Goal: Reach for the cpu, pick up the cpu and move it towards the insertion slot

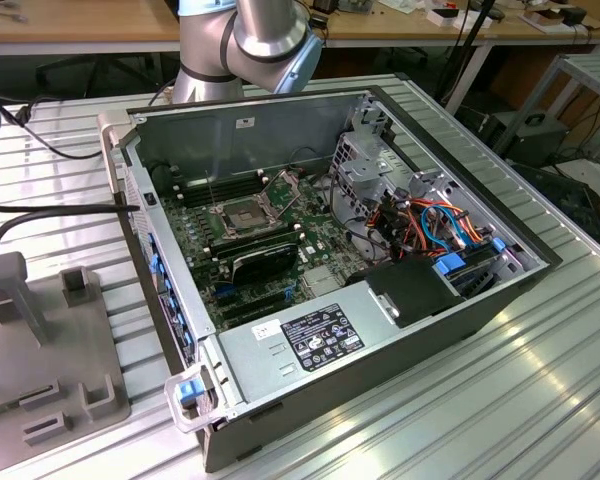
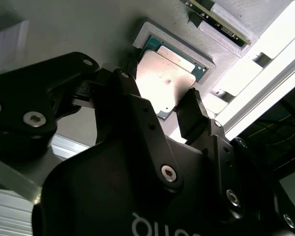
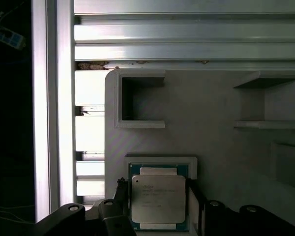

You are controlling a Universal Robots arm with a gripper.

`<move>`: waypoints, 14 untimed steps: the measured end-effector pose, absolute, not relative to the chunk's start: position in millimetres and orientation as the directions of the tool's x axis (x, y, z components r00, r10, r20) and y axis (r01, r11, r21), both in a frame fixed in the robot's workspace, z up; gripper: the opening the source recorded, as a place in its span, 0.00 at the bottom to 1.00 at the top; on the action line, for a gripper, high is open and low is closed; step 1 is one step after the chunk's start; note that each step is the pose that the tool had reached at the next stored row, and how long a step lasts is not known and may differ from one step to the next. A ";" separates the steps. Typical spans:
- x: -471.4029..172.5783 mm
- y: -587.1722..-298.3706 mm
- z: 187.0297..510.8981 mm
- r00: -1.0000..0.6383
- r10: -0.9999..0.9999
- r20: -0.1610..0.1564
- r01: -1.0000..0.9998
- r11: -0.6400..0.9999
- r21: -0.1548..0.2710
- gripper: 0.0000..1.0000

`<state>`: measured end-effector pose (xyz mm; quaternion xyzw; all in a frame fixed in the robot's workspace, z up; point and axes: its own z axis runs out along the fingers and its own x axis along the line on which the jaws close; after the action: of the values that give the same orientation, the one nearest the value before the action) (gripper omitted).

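In the second wrist view the claw (image 2: 161,96) is seen close over the cpu (image 2: 167,78). Its black fingers (image 2: 135,105) are held apart and set on two opposite sides of the chip, just beside its edges. No firm pinch can be made out, so the claw is read as open.

In the first wrist view the cpu is found lying flat in the square recess (image 3: 160,160) of a grey holder plate (image 3: 211,147). The plate rests on the ribbed metal tabletop (image 3: 187,49). The reach is therefore judged all but done, while the grasp and the lift are not yet made.

Farther off, in the exterior view, the open computer case (image 1: 250,130) is seen in the middle of the tabletop. The insertion slot (image 1: 242,215) is seen on the board at about ten o'clock from the case's centre. The arm (image 1: 265,35) is seen at twelve o'clock, beyond the case. The whole carry towards the slot is judged to be left.
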<state>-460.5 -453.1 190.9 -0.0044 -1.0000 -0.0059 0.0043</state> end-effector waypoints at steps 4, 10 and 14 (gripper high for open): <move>-460.1 -453.1 191.0 -1.000 0.009 0.009 0.009 1.000 0.012 0.56; -459.4 -453.1 190.9 -1.000 0.009 0.009 0.009 1.000 0.012 0.55; -459.0 -453.1 190.9 -1.000 0.009 0.009 0.009 1.000 0.012 0.55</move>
<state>-459.0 -453.1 190.9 -0.0044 -1.0000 -0.0059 0.0043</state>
